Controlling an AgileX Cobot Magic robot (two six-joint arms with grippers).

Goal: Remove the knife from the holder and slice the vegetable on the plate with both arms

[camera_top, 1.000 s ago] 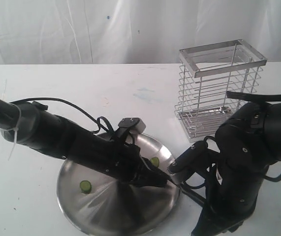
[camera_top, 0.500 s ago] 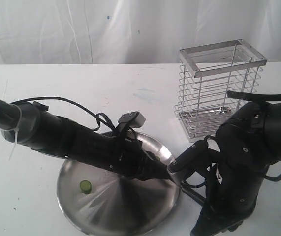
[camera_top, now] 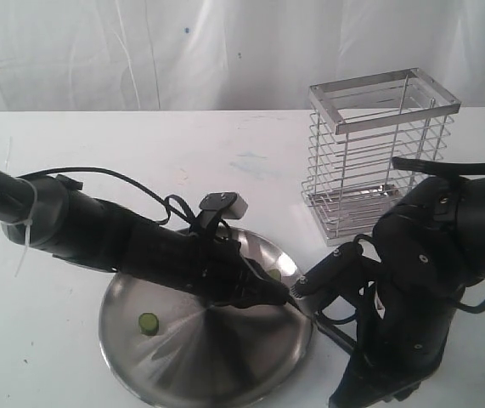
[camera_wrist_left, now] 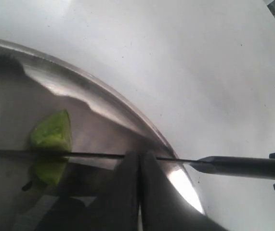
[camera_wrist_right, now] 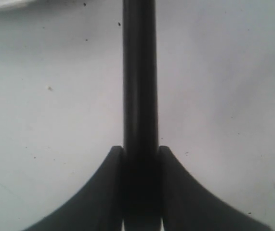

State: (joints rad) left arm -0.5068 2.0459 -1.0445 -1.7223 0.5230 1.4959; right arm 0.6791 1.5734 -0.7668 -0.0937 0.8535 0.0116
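Right jaws (camera_wrist_right: 140,192): pinching black handle of slim dark-bladed knife (camera_wrist_left: 103,155).
Left jaws (camera_wrist_left: 139,166): pressed together, tips against blade.
Green vegetable piece (camera_wrist_left: 52,134): under blade, ahead of left jaws, on shiny steel round plate (camera_top: 183,374).

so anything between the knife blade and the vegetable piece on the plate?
Nothing visible. In the left wrist view the knife blade already lies across the green vegetable piece on the plate; the left end effector sits shut beside it.

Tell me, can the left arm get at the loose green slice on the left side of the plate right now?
Probably yes. The green slice lies bare on the plate just below the left arm, nothing covering it, but the left gripper looks shut beside the knife.
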